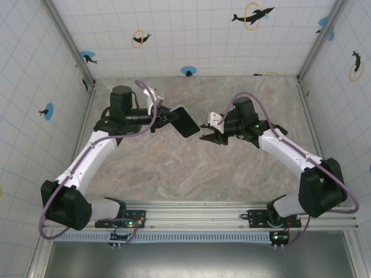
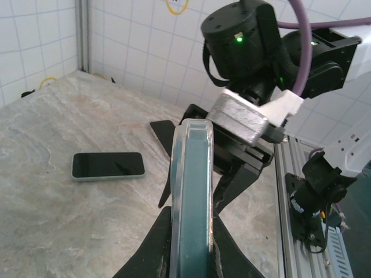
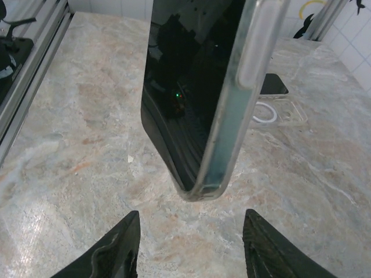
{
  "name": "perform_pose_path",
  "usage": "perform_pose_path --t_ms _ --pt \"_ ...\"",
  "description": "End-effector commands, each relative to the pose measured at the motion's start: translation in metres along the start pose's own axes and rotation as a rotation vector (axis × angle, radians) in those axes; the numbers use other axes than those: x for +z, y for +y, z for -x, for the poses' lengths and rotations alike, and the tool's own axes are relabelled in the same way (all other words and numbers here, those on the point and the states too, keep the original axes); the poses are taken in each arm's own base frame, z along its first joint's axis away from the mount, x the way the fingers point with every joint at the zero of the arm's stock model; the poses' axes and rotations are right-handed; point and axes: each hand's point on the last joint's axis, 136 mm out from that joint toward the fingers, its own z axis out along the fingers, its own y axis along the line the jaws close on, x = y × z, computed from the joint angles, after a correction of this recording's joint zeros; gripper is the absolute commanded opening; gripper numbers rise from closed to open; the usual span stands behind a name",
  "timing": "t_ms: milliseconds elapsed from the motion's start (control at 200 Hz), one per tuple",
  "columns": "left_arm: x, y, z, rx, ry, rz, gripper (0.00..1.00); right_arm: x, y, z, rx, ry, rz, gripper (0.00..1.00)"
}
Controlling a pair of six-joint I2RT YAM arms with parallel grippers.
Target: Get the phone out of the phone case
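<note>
Left pincer point(image 1: 165, 119) is clamped on the clear phone case point(image 3: 232, 116), held on edge above the counter point(image 1: 191, 174) with the phone point(image 3: 185, 75) seemingly fully seated inside, while the right pincer point(image 3: 191, 246) gapes open just short of it, so the actual removal looks not yet begun.

Phone point(image 3: 185, 81) (black glossy screen) was seated in the clear, teal-tinted phone case point(image 3: 223, 133). Pair was up off the table point(image 3: 75, 145), tilted, one rounded corner pointing down at it.
</note>
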Motion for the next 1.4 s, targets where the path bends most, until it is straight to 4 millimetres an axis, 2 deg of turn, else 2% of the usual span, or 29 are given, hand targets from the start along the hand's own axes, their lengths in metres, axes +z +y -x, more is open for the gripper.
perform_pose_path --t_ms 0,240,611,766,936,1121,1201,1301,1396 --pt "-0.006 -0.018 0.005 0.089 -0.017 -0.057 0.0 0.005 -0.005 0.017 -0.068 -0.01 0.014 0.44" --pt "-0.005 -0.02 -0.003 0.094 0.013 -0.072 0.0 0.013 0.003 0.022 -0.081 -0.002 0.059 0.3" --pt "-0.006 -0.026 -0.003 0.082 0.012 -0.104 0.0 0.014 0.011 0.015 -0.093 0.043 0.093 0.2" --pt "-0.007 -0.029 -0.002 0.069 0.008 -0.122 0.0 0.015 0.012 0.021 -0.108 0.03 0.093 0.17" --pt "-0.007 -0.031 -0.005 0.053 0.012 -0.129 0.0 0.016 0.015 0.014 -0.156 0.08 0.102 0.1" --pt "-0.006 -0.036 -0.008 0.029 0.015 -0.152 0.0 0.018 0.008 0.031 -0.183 0.033 0.063 0.07" --pt "-0.005 -0.041 -0.009 0.01 0.017 -0.179 0.0 0.02 0.003 0.03 -0.225 0.06 0.029 0.06" --pt "-0.002 -0.049 -0.01 -0.019 0.022 -0.218 0.0 0.018 -0.011 0.037 -0.274 0.048 -0.057 0.05" --pt "-0.001 -0.054 -0.013 -0.045 0.033 -0.239 0.0 0.014 -0.029 0.054 -0.283 -0.015 -0.145 0.04"
